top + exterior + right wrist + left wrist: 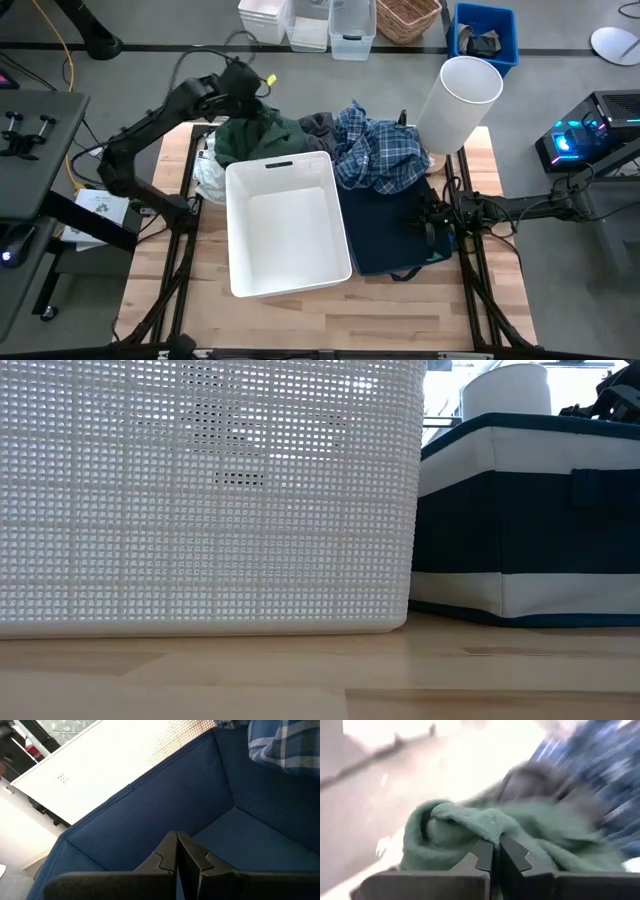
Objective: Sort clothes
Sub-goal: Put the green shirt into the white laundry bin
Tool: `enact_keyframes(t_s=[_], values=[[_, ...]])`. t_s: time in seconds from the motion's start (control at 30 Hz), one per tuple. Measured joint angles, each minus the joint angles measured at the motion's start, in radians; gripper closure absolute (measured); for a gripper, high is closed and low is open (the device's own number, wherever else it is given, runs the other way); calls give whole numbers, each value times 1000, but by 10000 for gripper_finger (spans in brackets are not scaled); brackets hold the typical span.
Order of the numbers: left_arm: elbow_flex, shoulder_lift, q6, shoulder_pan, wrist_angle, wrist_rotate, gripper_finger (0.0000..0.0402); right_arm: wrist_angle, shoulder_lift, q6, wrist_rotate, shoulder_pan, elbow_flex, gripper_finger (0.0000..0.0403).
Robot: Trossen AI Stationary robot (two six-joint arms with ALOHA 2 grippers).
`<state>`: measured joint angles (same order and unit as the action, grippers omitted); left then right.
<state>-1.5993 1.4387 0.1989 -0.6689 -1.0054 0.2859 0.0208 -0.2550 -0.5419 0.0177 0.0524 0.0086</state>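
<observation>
The clothes lie in a heap at the table's far side, behind the two bins. They are a dark green garment (255,138), a dark grey one (318,124), a blue-and-white plaid shirt (382,152) whose near part hangs over the navy bin's far rim, and a white one (210,176) at the left. My left gripper (248,98) is at the green garment's far edge, shut on it (496,851). My right gripper (430,226) is shut and empty over the navy blue bin (392,240), and in the right wrist view (177,848) it looks down into the bin. My left gripper pinches a raised fold of the dark green garment (490,831) between its two fingers. The fingers come from the table's far left, slanting down. The fold stands up bunched at the fingertips, and the rest of the garment lies on the heap.
A white plastic bin (285,228) stands mid-table, with the navy bin beside it on the right. In the low view the white bin's mesh wall (200,490) and the navy bin (530,530) fill the picture. A white cylinder (458,102) stands at the far right.
</observation>
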Motion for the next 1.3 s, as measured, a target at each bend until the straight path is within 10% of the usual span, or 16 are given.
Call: enact_keyframes(t_s=[0.37,0.63,0.93,1.3], values=[[-308,-218,-324,251,588,-277,401,0,0,0,0,0,0,402],[-440,-290,-306,468,452,-513,401,0,0,0,0,0,0,402],[-356,-267,-201,558,97,-214,401,0,0,0,0,0,0,402],[-222,-156,-374,559,614,-402,401,0,0,0,0,0,0,402]])
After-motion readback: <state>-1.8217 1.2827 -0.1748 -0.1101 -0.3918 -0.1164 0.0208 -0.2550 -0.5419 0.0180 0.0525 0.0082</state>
